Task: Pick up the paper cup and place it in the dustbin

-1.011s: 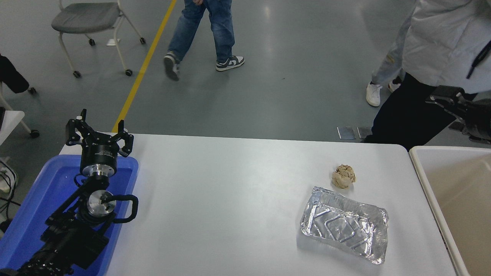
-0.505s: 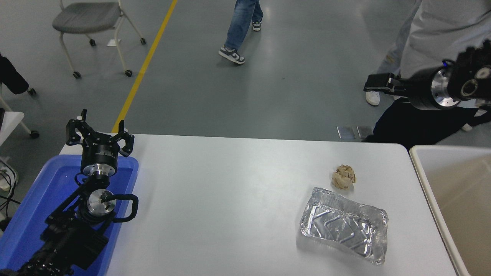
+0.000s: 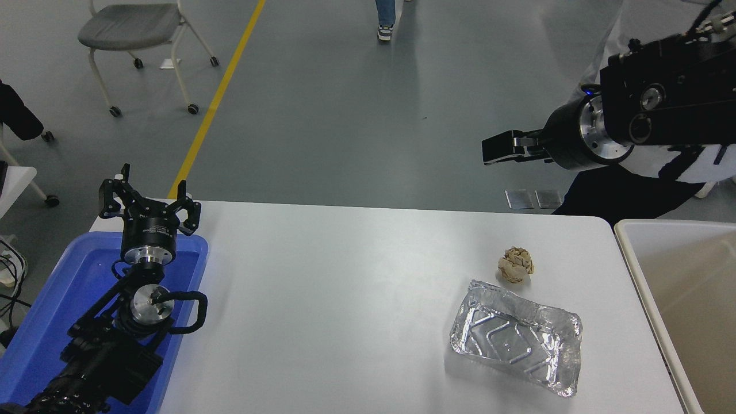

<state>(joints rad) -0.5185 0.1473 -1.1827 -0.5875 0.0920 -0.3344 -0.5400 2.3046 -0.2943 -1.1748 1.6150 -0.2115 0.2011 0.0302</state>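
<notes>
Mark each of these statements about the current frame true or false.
1. The foil tray lies on the white table. True.
2. The crumpled paper ball sits inside the foil tray. False: it lies on the table just beyond the tray.
3. A paper cup stands on the table. False: none is visible.
4. The right tool is raised past the table's far edge. True.
5. The left tool is shut on the ball. False: it is open above the blue tray, holding nothing.
</notes>
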